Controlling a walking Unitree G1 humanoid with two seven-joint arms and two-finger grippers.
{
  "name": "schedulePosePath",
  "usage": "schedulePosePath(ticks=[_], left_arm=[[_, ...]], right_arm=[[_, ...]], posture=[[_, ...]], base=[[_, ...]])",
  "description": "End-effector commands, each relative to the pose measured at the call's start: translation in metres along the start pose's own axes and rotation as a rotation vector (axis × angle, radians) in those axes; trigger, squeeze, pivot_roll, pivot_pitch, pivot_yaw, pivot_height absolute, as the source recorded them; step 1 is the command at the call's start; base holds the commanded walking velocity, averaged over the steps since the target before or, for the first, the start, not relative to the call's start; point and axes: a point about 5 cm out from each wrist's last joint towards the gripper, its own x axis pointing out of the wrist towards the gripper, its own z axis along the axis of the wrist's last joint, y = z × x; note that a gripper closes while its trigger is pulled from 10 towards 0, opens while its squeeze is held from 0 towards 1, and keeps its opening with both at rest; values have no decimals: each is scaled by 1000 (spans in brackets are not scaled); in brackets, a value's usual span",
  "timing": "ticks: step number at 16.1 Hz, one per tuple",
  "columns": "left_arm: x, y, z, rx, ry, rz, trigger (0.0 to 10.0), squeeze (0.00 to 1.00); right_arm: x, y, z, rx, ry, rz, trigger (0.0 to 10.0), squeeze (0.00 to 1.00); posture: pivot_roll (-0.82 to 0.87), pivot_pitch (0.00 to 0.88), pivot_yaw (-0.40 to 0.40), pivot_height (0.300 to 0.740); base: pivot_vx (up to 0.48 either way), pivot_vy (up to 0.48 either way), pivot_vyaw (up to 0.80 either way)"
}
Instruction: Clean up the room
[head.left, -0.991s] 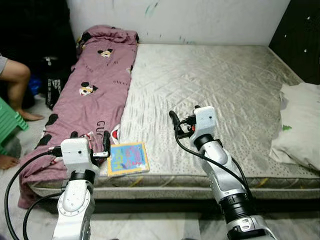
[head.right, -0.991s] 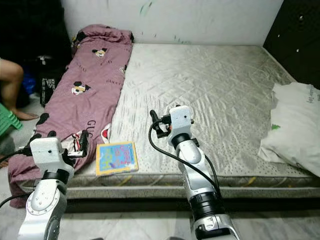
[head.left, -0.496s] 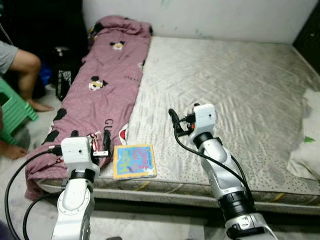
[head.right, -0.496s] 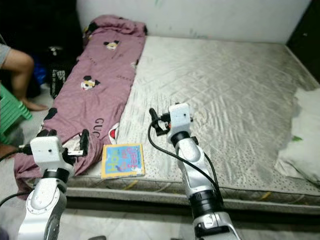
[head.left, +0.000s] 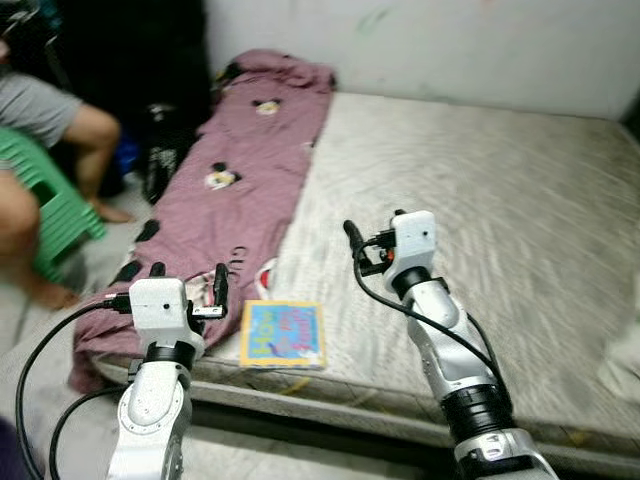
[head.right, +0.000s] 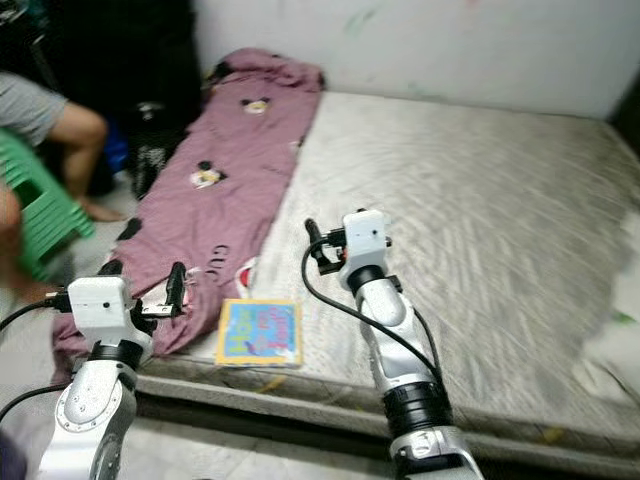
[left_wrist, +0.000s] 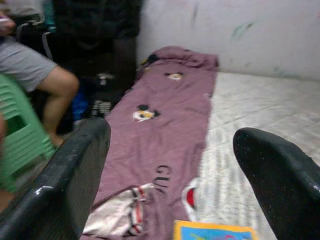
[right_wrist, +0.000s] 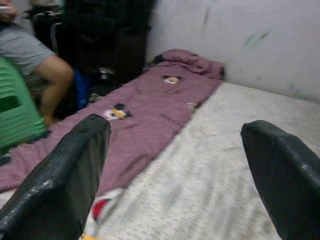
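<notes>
Colourful square book (head.left: 284, 334) lies at the grey quilted mattress's (head.left: 500, 220) front edge beside the mauve blanket (head.left: 235, 190); left tool (head.left: 185, 283) and right tool (right_wrist: 175, 165) both hover with fingers apart.

Purple blanket (left_wrist: 165, 120): "GU…" lettering, rest unreadable.

A bare grey quilted mattress (head.left: 480, 190) fills the middle and right of the frame, set against a pale wall (head.left: 430, 40) streaked with green marks along the top. At the far left a person's bare leg (head.left: 95, 150) shows, seated on a green plastic stool (head.left: 55, 205). Dark bags (head.left: 160, 165) stand in shadow at the upper left, on a pale floor (head.left: 45, 320).
</notes>
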Motion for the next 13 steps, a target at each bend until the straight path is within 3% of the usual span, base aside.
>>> schedulePosePath(ticks=[1,9,13], left_arm=[[1,0,1,6,2,2,10000,0],[2,2,0,26,17,21,10000,0],[2,0,0,25,17,19,10000,0]], right_arm=[[1,0,1,-6,-3,-3,10000,0],[1,-1,0,2,3,-10,10000,0],[2,-2,-1,6,10,-14,10000,0]], posture=[[-30,0,-24,740],[-28,0,-23,740],[-30,0,-24,740]], base=[[0,0,0],[0,0,0],[0,0,-723]])
